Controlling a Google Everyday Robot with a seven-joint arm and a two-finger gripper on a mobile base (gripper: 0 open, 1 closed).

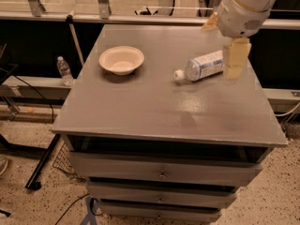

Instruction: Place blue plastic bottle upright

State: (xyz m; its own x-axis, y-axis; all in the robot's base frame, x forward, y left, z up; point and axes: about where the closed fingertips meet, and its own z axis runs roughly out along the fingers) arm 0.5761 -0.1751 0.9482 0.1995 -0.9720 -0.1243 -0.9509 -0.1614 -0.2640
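Claw point(236, 59) low over table point(140, 111) hides base of blue plastic bottle point(202, 65); arm point(248, 3) cut off by top edge.

The grey table point(154, 111) carries a cream bowl point(121, 60). The blue plastic bottle point(202, 66) lies on its side right of the bowl, and the gripper point(236, 69) hovers farther right.

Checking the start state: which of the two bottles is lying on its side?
The blue plastic bottle on the cabinet top, right by the pincer; the other bottle stands upright, lower down, off the cabinet's left side.
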